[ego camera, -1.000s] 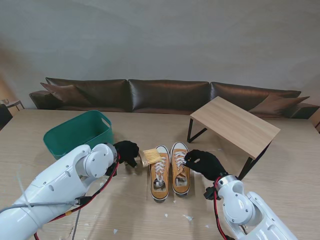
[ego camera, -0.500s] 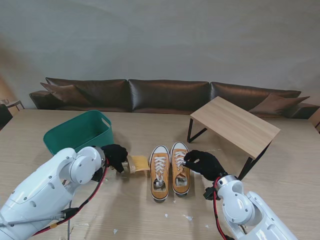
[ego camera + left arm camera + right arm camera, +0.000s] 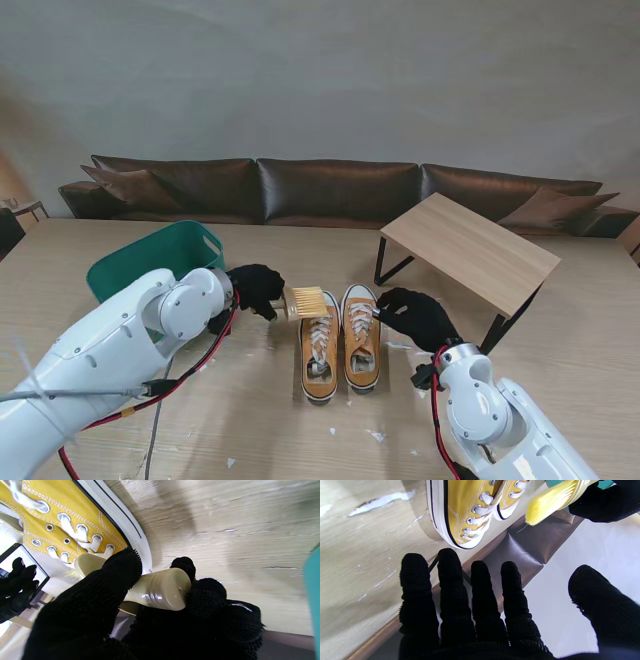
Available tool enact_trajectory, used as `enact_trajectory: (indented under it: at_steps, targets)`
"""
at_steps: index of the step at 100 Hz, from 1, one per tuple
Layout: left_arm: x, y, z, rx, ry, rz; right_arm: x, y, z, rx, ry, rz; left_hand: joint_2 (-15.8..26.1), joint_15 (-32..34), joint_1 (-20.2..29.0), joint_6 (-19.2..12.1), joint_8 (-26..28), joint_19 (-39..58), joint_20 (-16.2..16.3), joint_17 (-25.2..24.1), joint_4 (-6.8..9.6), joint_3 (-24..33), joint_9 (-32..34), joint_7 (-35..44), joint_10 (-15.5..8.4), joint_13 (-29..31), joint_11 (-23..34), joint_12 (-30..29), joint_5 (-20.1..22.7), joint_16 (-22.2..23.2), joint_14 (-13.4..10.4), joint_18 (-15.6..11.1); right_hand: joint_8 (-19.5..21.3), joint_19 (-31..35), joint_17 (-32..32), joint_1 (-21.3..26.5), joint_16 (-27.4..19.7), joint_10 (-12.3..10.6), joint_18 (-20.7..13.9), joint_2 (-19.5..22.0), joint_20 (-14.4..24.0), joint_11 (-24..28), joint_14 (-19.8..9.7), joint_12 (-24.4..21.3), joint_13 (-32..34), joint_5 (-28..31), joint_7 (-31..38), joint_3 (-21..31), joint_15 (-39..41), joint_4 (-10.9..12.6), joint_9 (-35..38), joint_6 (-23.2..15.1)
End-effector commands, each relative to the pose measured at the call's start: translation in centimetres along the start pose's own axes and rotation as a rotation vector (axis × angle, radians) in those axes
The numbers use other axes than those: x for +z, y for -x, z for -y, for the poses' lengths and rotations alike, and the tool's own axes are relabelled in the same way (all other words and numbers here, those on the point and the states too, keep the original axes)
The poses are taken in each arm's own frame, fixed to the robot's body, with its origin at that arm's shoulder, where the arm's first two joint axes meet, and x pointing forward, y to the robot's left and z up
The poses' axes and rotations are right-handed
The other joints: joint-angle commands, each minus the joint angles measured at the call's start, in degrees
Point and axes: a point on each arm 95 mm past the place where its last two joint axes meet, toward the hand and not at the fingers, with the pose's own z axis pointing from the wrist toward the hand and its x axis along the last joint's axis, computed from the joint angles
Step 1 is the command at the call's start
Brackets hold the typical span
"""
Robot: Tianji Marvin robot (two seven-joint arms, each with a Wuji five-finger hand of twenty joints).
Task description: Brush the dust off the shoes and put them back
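Mustard-yellow shoes (image 3: 340,342), white laces and toe caps; pale yellow brush (image 3: 305,301); black gloved hands; teal-green bin (image 3: 150,265); brown sofa (image 3: 330,190).

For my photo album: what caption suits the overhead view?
Left hand holds a brush over yellow sneakers; right hand is beside them.

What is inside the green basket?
Nothing can be seen in it: the stand view shows only the basket's rim and part of its inner walls, and the left arm covers its near part. The rest of its inside is hidden.

Plain grey wall (image 3: 320,70); dark brown leather sofa (image 3: 330,190) along it; light wood table (image 3: 560,330).
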Motion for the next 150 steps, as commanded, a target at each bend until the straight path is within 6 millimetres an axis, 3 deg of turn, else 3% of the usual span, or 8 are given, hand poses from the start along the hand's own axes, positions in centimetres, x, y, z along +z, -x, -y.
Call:
enact_trajectory:
  at_steps: [1,36,91,123,150]
  targets:
    - [0.9,-1.3,1.2,-0.003,-0.006,-0.036,0.1,-0.5,0.1,0.006,-0.003,-0.008,2.5,1.8,8.7,-4.3,2.6,-1.7,-1.3,-0.6,3.36,6.6,3.5,4.5,0.0,3.1,0.4,-0.4,0.8,0.3,-3.3,-2.3,-0.8,0.8,-15.8,0.4,0.4,0.9,1.7,1.8,-0.6,0.5,0.5,-0.8,1.6,-0.6,0.0,-0.7,0.5,1.2,0.3,0.2]
    - [4.3,-3.3,2.0,-0.01,-0.022,-0.079,0.5,-0.3,-0.2,0.023,0.024,0.006,2.1,2.3,8.5,-4.2,2.5,-1.6,-1.3,0.1,3.48,7.1,3.8,4.6,0.0,3.2,0.6,-0.4,1.2,0.4,-3.5,-2.3,-0.8,0.7,-15.8,0.5,0.4,1.2,1.8,1.6,-0.6,0.5,0.7,-0.8,1.6,-0.5,-0.2,-0.4,0.5,1.2,0.4,0.3]
    - [6.2,-6.3,1.3,0.131,-0.061,-0.071,1.0,0.1,0.2,0.042,0.024,0.034,-1.3,6.8,5.4,-5.3,1.8,1.2,-1.9,2.1,4.34,12.2,4.2,5.9,-1.3,3.3,4.6,-0.3,2.4,-0.4,-5.4,-4.3,-0.7,0.6,-15.9,0.6,0.5,1.2,2.0,1.6,-0.5,0.4,0.8,-0.7,1.5,-0.4,-0.3,-0.5,0.5,1.1,0.4,0.5]
    - [7.2,-6.4,0.9,0.144,-0.014,-0.089,1.0,0.1,0.2,0.053,0.018,0.041,-1.1,7.0,5.2,-5.7,1.7,1.5,-1.9,1.9,4.23,12.3,4.1,6.2,-1.6,3.3,4.7,-0.4,2.1,-0.6,-5.5,-4.5,-0.7,0.5,-15.9,0.7,0.5,1.4,2.0,1.7,-0.5,0.4,0.9,-0.7,1.5,-0.4,-0.4,-0.5,0.5,1.1,0.3,0.6]
    - [7.2,-4.9,0.0,0.202,0.047,-0.041,0.8,0.1,0.4,0.056,0.003,0.039,-0.8,6.8,5.4,-5.7,1.5,1.5,-2.1,1.8,4.21,12.0,4.0,6.3,-1.5,3.3,4.6,-0.4,2.1,-0.9,-5.6,-4.7,-0.7,0.5,-15.9,0.8,0.5,1.3,2.0,1.8,-0.4,0.4,0.9,-0.7,1.4,-0.4,-0.4,-0.6,0.5,1.1,0.3,0.6]
